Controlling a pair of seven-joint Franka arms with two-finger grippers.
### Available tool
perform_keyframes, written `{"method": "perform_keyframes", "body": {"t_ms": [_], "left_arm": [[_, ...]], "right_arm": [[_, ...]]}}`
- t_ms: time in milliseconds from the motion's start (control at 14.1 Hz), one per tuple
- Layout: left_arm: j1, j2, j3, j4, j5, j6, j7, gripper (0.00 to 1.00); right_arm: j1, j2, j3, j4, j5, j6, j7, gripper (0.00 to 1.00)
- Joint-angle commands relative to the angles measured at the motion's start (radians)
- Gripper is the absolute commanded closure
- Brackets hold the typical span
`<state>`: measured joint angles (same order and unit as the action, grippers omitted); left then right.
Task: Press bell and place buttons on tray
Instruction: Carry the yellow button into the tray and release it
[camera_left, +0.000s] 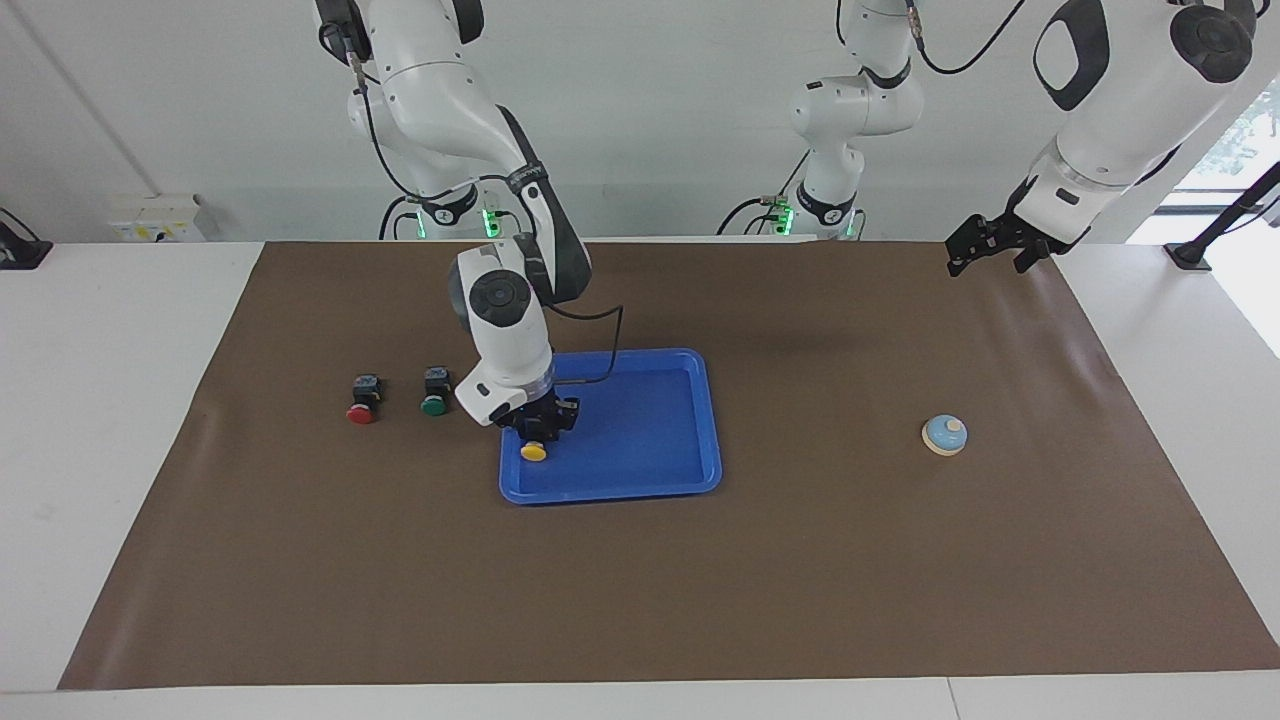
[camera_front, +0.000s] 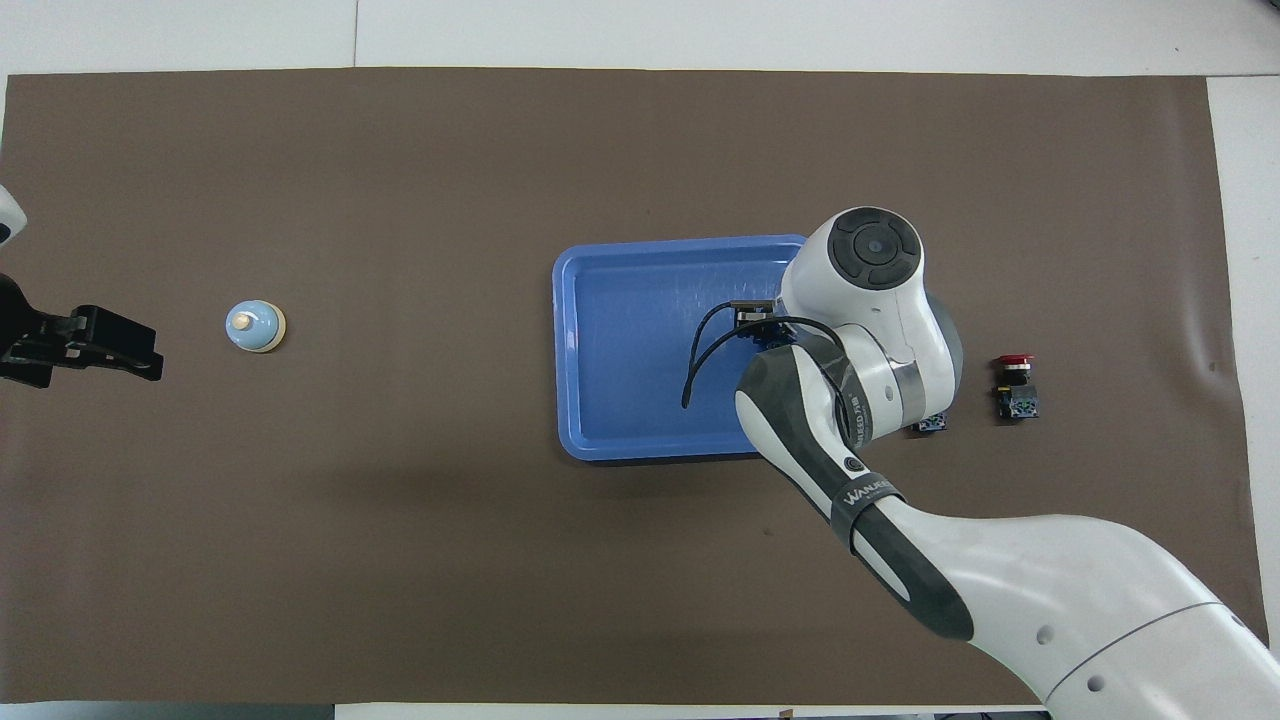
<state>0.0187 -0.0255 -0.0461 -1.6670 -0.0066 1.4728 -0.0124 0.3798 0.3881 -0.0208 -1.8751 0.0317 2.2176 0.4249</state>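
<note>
Right jaws (camera_left: 535, 438) – state unclear, at yellow button (camera_left: 533, 452) in tray (camera_left: 650, 485) | left jaws (camera_left: 990, 247) – spread

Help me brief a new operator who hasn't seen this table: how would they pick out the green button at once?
Start at the blue tray in the middle of the brown mat. Toward the right arm's end of the table, two small black switches lie on the mat. The green button is the one beside the tray, with a green cap; its neighbour, the red button, lies nearer the mat's end.
</note>
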Motion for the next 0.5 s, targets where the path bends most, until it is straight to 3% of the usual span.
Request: {"method": "perform_keyframes", "body": {"t_ms": [0,142,426], "left_arm": [[0.0,-0.011,0.005,0.006,0.008,-0.017,-0.003,0.0],[0.0,-0.011,0.005,0.006,0.008,-0.017,-0.003,0.0],[0.0,-0.01,0.005,0.006,0.008,-0.017,-0.003,0.0]], "right_arm": [[-0.012,-0.066,-0.002,0.06,0.013,-0.155,-0.046,0.0],[-0.033,-0.122,-0.017,0.076,0.013,-0.223,-0.127,0.0],[-0.195,-0.202,-0.019,0.009,-0.001,-0.291,-0.298,0.0]]}}
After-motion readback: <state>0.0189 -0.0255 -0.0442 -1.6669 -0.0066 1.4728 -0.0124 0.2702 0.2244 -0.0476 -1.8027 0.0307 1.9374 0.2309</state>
